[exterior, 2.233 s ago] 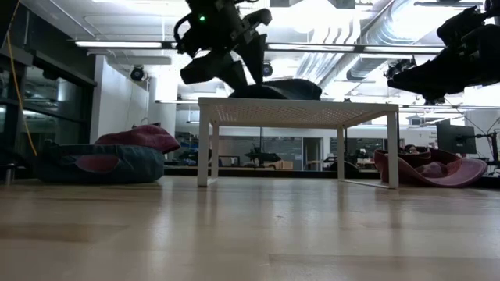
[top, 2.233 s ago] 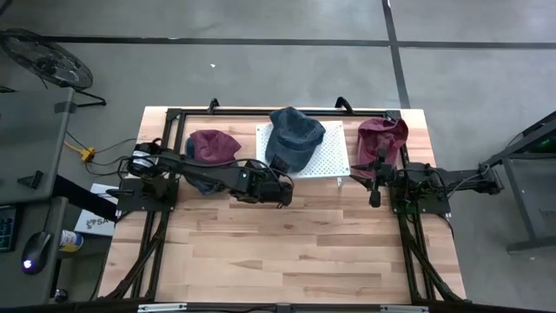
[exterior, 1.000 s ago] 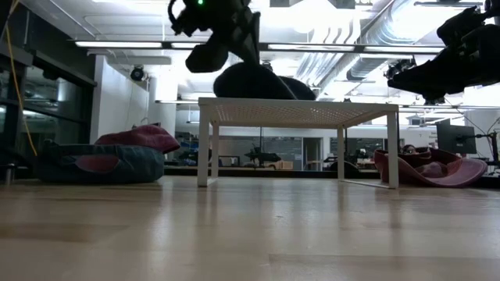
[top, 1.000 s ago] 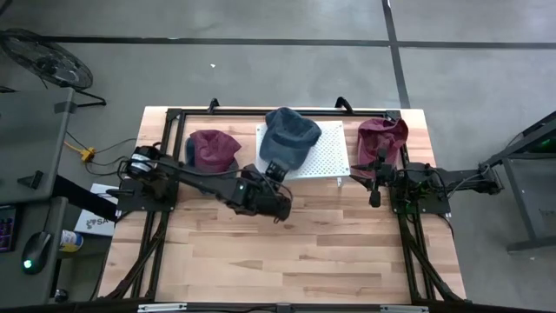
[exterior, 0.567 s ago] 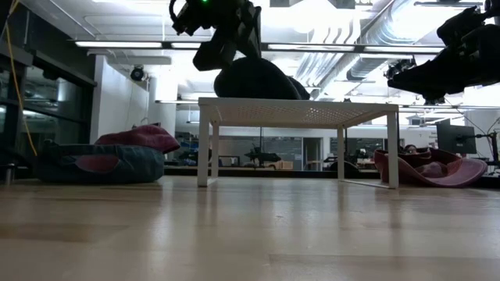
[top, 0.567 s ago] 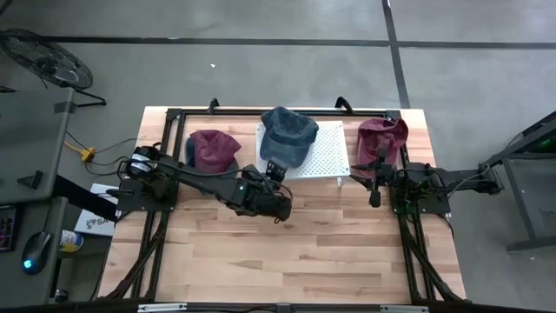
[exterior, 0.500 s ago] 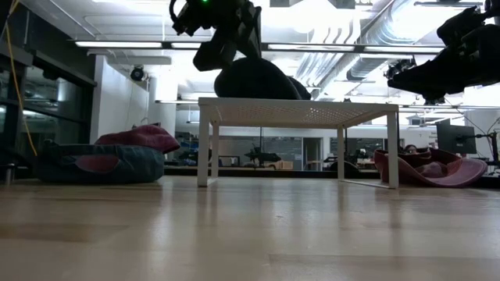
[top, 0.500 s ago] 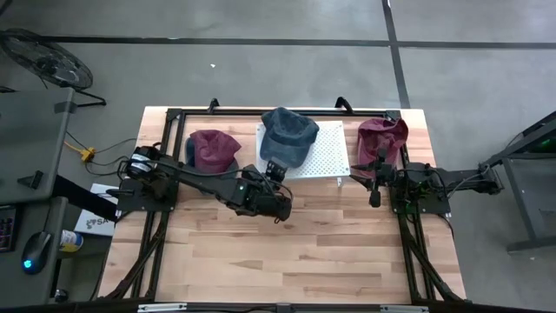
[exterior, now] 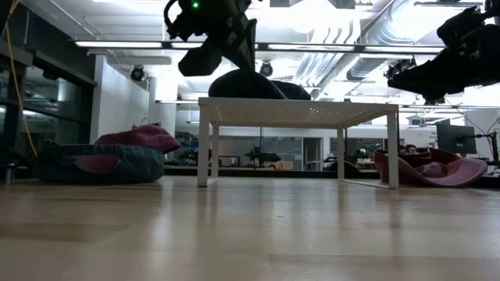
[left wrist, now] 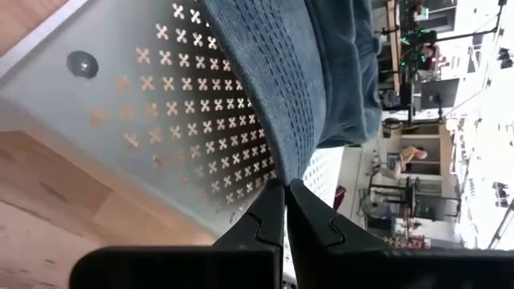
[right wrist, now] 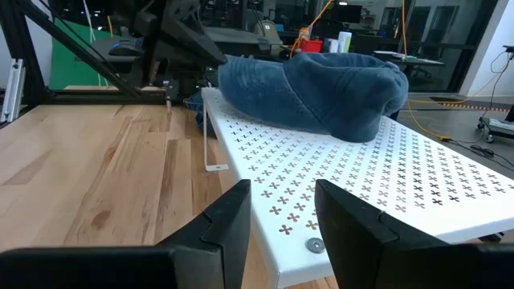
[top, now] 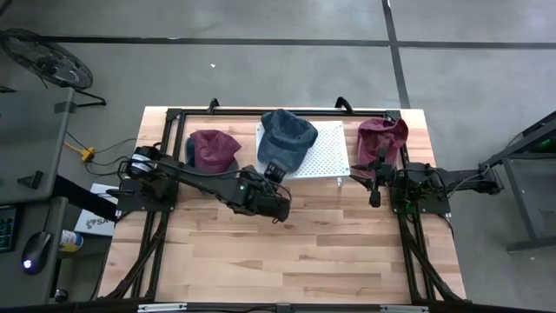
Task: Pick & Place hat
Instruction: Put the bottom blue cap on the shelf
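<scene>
Blue denim cap (top: pixel 287 136) rests on white perforated metal stand (top: pixel 329 155). Left gripper (left wrist: pixel 283 193) pinched tight on cap brim edge. Right gripper (right wrist: pixel 281 210) parted, holding nothing, waiting beside stand. Release only once brim lies flat; withdraw level, avoid snagging fabric.

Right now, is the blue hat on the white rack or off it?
On it. The blue hat rests on the white rack, with the left pincer shut on its brim.
</scene>
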You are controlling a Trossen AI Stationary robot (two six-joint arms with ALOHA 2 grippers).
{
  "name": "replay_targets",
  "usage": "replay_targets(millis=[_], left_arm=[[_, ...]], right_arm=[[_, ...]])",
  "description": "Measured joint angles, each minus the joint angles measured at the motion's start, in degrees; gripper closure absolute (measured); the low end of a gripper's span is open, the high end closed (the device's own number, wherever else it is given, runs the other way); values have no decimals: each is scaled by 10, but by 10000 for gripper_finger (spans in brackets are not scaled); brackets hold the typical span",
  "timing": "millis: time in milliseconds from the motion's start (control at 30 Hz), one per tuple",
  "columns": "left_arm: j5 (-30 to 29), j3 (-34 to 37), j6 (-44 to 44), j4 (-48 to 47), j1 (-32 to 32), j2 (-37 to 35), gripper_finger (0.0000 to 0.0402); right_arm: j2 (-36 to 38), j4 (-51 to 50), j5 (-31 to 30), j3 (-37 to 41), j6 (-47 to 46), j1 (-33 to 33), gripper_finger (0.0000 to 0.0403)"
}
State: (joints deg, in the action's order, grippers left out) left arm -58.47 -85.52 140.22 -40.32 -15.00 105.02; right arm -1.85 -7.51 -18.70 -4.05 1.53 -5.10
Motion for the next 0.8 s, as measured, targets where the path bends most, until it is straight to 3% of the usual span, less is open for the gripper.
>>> replay_targets(millis=[800], left_arm=[[25,0,-2,1,-1,8,394]], right_arm=[[0,0,0,0,0,0,269]])
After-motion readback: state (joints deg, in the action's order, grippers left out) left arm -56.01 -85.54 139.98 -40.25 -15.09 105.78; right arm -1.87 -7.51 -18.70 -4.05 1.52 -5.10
